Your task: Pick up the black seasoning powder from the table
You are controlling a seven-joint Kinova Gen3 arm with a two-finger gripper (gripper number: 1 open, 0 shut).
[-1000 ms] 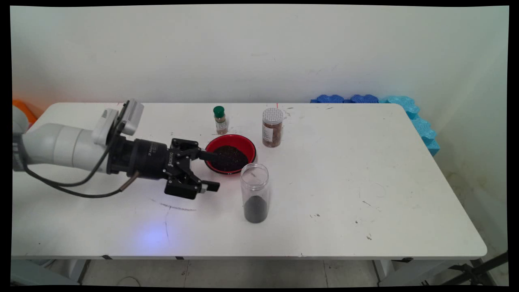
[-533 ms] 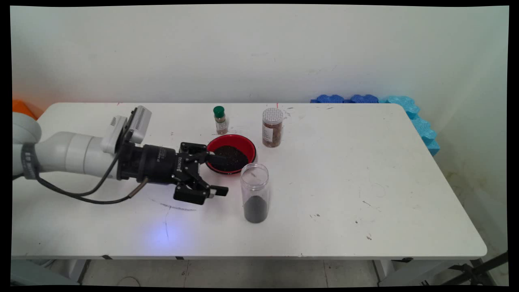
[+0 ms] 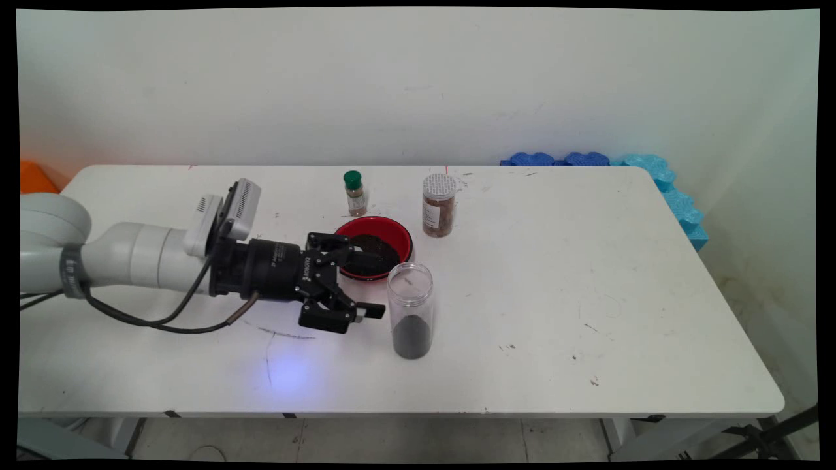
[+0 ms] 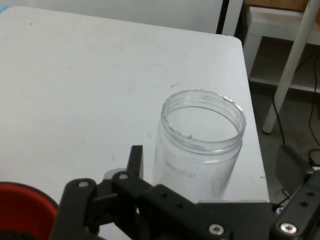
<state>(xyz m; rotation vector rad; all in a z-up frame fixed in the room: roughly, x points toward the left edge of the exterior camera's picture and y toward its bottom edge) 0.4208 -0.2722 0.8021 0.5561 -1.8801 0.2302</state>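
My gripper lies level over the table, open, pointing right at a clear lidless jar with dark grains in its bottom. Its fingertips stop just left of the jar and do not touch it. In the hand view the jar stands straight ahead, beyond the gripper, with one finger to its left and the other to its right. A red bowl of dark grains sits right behind the far finger; its rim shows at the hand view's bottom left.
A small green-capped spice bottle and a brown-filled jar with a white lid stand behind the bowl. Blue foam pieces line the table's far right corner. The table's front edge runs below.
The arm has slid right over both steps, bringing the open gripper from beside the bowl up close to the clear jar. The jar, bowl and bottles have stayed put.
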